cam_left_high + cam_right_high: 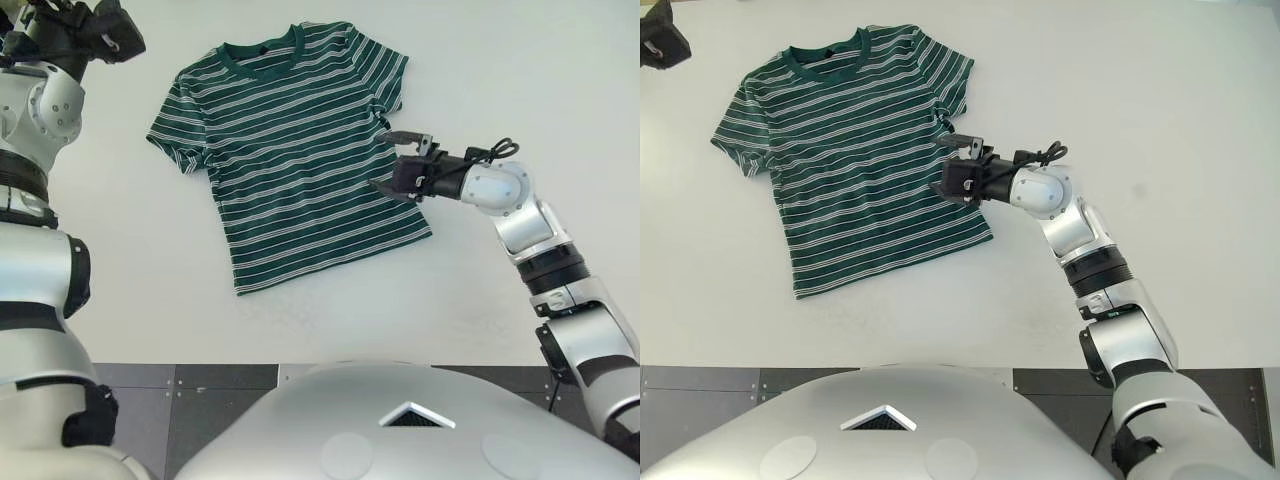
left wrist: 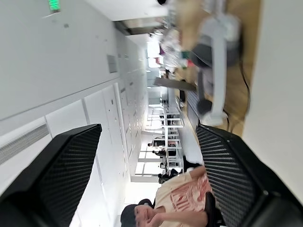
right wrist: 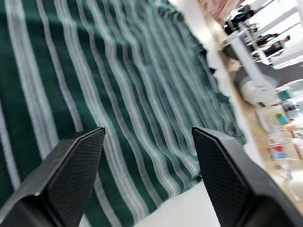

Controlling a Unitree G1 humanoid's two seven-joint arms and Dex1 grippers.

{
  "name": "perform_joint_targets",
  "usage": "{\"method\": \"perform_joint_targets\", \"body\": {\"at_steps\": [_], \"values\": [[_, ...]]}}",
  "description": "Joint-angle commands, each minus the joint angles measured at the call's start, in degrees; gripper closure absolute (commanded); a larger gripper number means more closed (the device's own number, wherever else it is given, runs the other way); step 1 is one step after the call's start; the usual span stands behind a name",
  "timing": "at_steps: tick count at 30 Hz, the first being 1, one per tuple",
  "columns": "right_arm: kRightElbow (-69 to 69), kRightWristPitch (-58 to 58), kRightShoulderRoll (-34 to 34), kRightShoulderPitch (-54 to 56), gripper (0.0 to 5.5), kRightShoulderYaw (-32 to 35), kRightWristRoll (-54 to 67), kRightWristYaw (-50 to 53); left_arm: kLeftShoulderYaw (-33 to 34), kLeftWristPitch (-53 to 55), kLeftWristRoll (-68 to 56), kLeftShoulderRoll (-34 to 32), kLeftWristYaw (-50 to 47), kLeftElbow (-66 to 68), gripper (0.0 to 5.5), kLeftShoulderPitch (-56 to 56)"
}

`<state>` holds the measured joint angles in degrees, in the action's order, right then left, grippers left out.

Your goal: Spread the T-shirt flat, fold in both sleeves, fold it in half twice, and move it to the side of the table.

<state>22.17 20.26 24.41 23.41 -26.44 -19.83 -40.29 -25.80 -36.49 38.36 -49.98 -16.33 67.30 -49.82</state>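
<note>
- right arm (image 1: 520, 225) comes in from the near right, forearm angled toward the middle, right gripper (image 1: 381, 158) pointing left and sitting low, fingers spread wide
- left arm (image 1: 45, 110) is bent up at the far left, left gripper (image 2: 147, 132) lifted high, fingers wide apart too

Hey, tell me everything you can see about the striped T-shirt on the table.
The T-shirt is dark green with thin white stripes, a plain green collar and short sleeves. It lies nearly flat on the white table, collar away from the robot, slightly askew. The sleeve on the robot's right looks rumpled. The right gripper, fingers open, sits over the shirt's edge below that sleeve; contact is unclear.
</note>
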Motion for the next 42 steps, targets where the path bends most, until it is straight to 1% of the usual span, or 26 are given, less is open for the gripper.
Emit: {"method": "perform_joint_targets", "body": {"at_steps": [1,3,5,7,8,10,14,20,25,30,33,36,38,41,42], "values": [[3.58,1.87,6.43,-0.19,2.11,-4.69,-8.85,-1.40,3.59,-2.55,-4.93,1.78,4.96,-4.28,1.76,2.40],[0.31,4.62,11.75,-3.38,2.11,-7.06,-9.67,-6.61,5.13,-3.13,-7.32,3.00,7.62,-6.50,1.76,3.13],[-7.85,4.96,17.60,-8.30,2.11,-8.40,-2.92,-16.04,9.21,-4.93,-15.11,5.50,12.62,-9.82,1.76,5.23],[-19.34,2.46,24.46,-13.33,2.11,-9.29,7.82,-25.44,11.82,-4.92,-21.78,7.84,17.45,-15.65,1.76,8.35],[-24.24,0.37,26.78,-14.85,2.11,-8.97,11.95,-27.95,12.20,-4.17,-23.75,8.65,19.35,-18.90,1.76,9.79],[-29.97,-3.09,28.76,-16.10,2.11,-7.22,16.11,-29.51,12.64,-2.24,-25.64,9.37,21.80,-24.46,1.76,11.83],[-33.97,-7.79,29.55,-17.36,2.11,-4.15,19.61,-30.38,15.13,2.15,-27.86,9.45,25.86,-31.37,1.76,15.11],[-37.41,-11.86,30.84,-20.83,2.11,-1.25,22.47,-31.51,18.59,5.43,-28.38,9.33,29.01,-34.78,1.76,17.75],[-37.08,-12.07,28.85,-19.15,2.11,1.66,22.28,-29.80,21.42,7.06,-29.29,9.09,30.57,-37.60,1.76,20.40],[-41.61,-15.55,27.44,-17.28,2.11,7.08,30.88,-30.22,24.29,11.33,-33.12,9.96,33.76,-43.59,1.76,25.41],[-44.25,-20.06,26.51,-16.25,2.11,10.98,40.32,-31.10,26.14,16.62,-38.25,11.18,36.84,-49.37,1.76,30.05],[-43.72,-25.00,24.47,-14.88,2.11,14.86,48.87,-30.51,27.53,25.08,-44.08,12.15,40.23,-57.45,1.76,37.36],[-43.37,-26.51,23.60,-14.63,2.11,16.05,50.38,-29.84,28.12,28.87,-45.44,12.28,41.26,-60.89,1.76,40.08],[-43.60,-27.56,23.14,-14.62,2.11,16.71,50.63,-29.90,28.89,31.71,-45.68,12.52,41.79,-63.43,1.76,41.18],[-41.03,-27.06,20.82,-13.68,2.11,17.39,50.09,-27.71,30.22,39.20,-51.02,12.23,43.94,-68.35,1.76,47.22]]}}
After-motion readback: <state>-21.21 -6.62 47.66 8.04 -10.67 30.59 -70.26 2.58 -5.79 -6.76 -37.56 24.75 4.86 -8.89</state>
